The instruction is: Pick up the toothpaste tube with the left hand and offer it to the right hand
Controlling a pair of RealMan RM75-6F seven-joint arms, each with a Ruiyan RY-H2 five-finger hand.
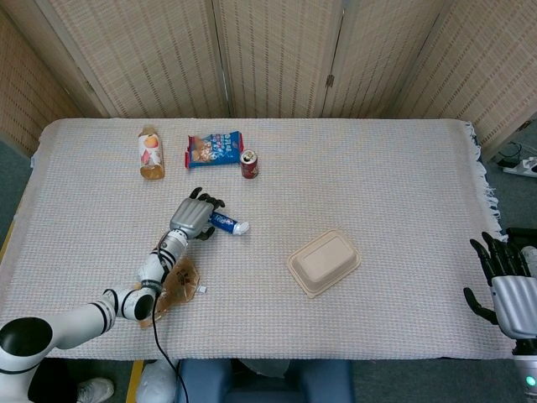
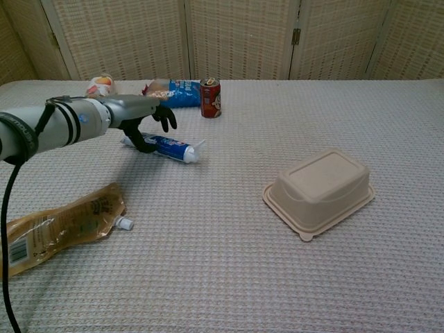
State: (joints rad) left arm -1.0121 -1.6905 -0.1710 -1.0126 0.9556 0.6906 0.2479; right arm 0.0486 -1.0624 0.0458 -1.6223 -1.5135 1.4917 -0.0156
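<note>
The blue and white toothpaste tube (image 1: 226,223) (image 2: 170,148) lies flat on the cloth, its white cap toward the right. My left hand (image 1: 191,218) (image 2: 142,118) hovers over the tube's tail end. Its fingers (image 2: 165,115) are lifted and spread above the tube, and the thumb curls down beside the tail; it holds nothing. My right hand (image 1: 503,281) stays off the table's right edge with fingers apart and empty; the chest view does not show it.
A red can (image 1: 249,164) (image 2: 210,97), a blue snack bag (image 1: 215,149) (image 2: 170,92) and an orange juice bottle (image 1: 150,153) sit behind the tube. A beige lidded box (image 1: 324,262) (image 2: 320,191) is mid-table. A brown pouch (image 1: 168,290) (image 2: 59,229) lies under my left forearm.
</note>
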